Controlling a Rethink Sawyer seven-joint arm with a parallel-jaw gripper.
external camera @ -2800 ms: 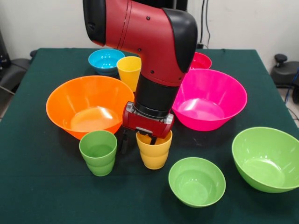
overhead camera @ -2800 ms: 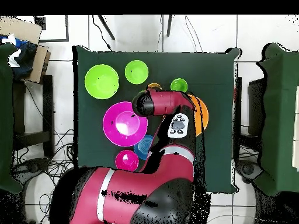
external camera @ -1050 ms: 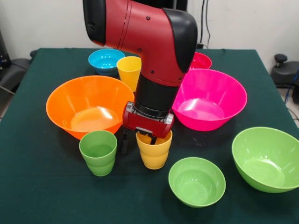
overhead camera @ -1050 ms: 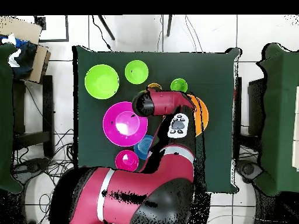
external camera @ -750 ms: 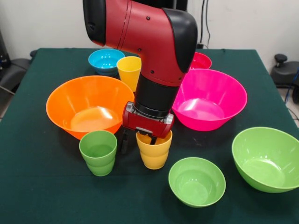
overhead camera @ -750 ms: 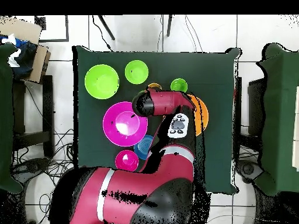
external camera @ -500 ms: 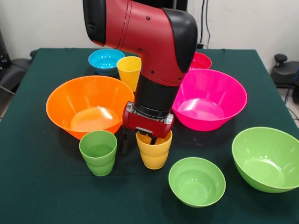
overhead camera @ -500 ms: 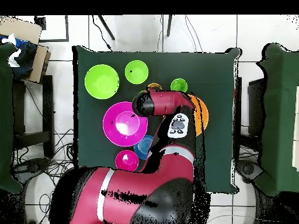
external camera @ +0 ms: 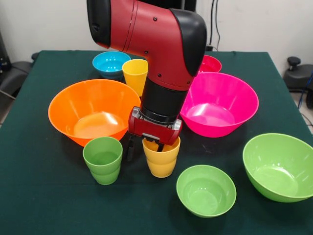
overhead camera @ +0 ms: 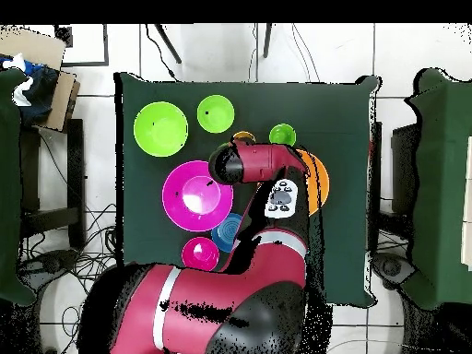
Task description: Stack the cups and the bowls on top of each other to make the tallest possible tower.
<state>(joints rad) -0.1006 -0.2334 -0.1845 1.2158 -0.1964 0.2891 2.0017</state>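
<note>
Front view: gripper [external camera: 145, 145] fingers straddle orange-yellow cup [external camera: 161, 159] rim

Tight quarters around the gripper [external camera: 145, 145]: it straddles the rim of the orange-yellow cup [external camera: 161, 159], with the green cup [external camera: 103, 159] just beside it. The orange bowl [external camera: 93, 110] and pink bowl [external camera: 220, 104] wall in the far side. Bare cloth on the table [external camera: 58, 210] runs along the near edge, left of the small green bowl [external camera: 206, 190].
</note>
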